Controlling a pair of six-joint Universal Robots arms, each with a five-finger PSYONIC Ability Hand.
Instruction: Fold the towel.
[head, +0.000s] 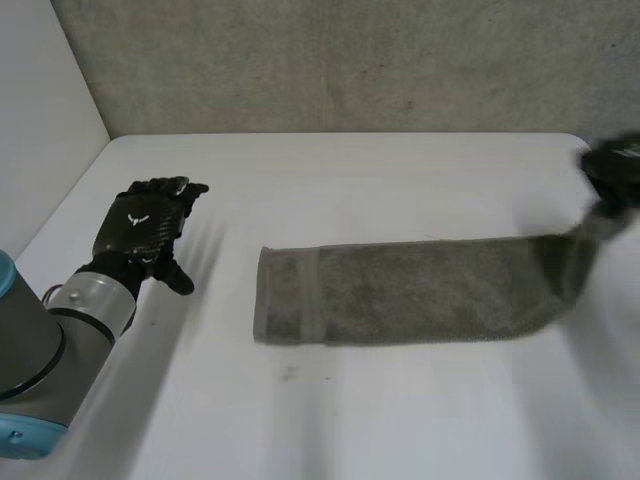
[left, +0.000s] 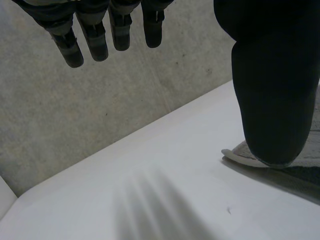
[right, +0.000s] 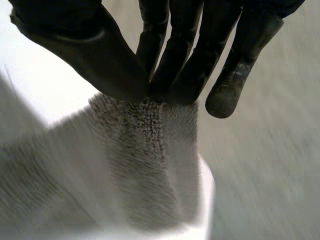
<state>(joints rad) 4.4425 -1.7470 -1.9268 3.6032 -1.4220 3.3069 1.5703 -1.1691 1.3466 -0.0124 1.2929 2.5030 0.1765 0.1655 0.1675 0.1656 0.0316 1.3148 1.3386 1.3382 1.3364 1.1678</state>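
The towel (head: 400, 292) lies as a long, narrow strip across the table (head: 350, 420). The right hand (head: 615, 175) pinches its right end, raised off the surface. The left hand (head: 148, 222) hovers open, well left of it. The end-to-end fold looks not yet made.

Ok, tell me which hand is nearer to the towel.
Right. The right hand pinches one end of the towel between thumb and fingers, holding it up off the table. The left hand is open, apart from the towel's other end.
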